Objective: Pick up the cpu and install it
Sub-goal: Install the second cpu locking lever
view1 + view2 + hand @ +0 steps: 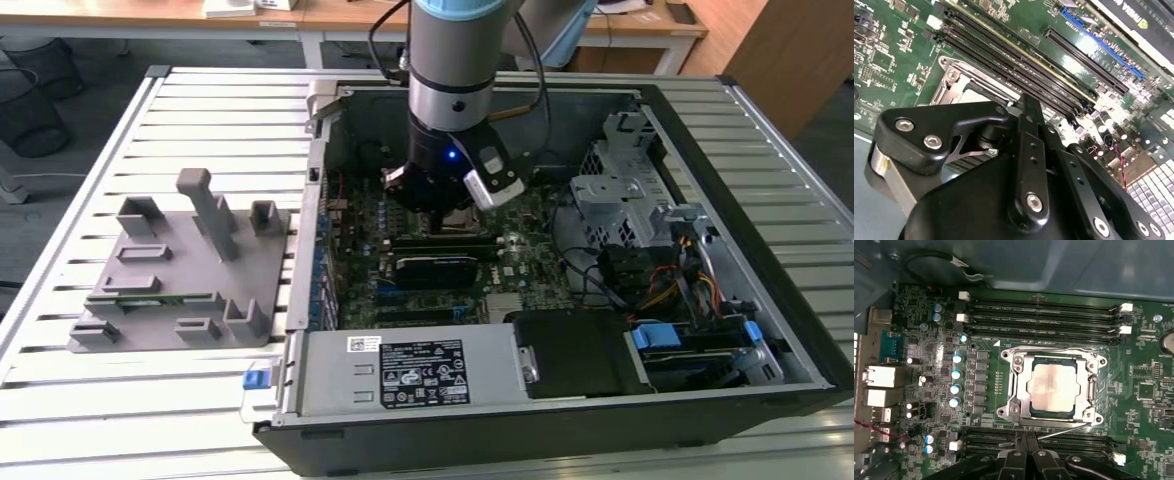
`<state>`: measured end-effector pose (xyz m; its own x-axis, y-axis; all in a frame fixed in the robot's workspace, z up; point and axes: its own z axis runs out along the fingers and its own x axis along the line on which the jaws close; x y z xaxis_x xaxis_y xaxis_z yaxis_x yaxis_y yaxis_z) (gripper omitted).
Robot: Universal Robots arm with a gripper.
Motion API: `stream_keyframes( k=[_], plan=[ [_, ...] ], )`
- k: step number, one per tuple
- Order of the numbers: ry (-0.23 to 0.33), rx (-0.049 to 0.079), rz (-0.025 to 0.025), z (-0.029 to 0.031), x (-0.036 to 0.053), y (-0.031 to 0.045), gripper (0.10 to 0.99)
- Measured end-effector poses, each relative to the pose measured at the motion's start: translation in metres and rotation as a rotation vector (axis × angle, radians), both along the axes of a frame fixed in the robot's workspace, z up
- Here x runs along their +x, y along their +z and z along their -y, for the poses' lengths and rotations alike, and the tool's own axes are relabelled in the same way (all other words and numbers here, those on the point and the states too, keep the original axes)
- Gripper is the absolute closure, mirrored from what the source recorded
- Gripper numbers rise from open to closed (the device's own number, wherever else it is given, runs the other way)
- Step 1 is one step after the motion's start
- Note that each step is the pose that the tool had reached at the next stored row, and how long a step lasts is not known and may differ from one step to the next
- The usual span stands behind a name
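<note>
The cpu (1052,385) lay flat in the socket (1054,387) on the motherboard (989,390). The gripper (1027,452) hung at the socket's 6 o'clock edge, fingers pressed together, holding nothing.

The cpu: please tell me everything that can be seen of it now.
In the first wrist view the cpu is a small flat square chip with a dull silvery metal top, slightly smudged, and a darker rim around it. It lies flat and level inside the square socket frame on the green motherboard, between rows of long memory slots. The frame borders it on all sides. The gripper stands apart from it, beside the socket, not touching it.
</note>
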<state>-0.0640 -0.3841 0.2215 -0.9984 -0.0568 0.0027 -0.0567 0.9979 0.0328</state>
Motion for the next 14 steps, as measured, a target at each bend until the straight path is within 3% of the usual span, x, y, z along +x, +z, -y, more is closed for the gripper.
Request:
stream_keyframes(
  k=[6, 11, 14],
  plan=[
    [0.000, 0.021, -0.0009, 0.0030, 0.0000, -0.0041, 0.980],
    [0.000, 0.067, -0.0009, 0.0087, 0.0000, -0.0047, 0.980],
    [-0.001, 0.079, -0.0010, 0.0130, 0.0000, -0.0052, 0.980]
  ],
)
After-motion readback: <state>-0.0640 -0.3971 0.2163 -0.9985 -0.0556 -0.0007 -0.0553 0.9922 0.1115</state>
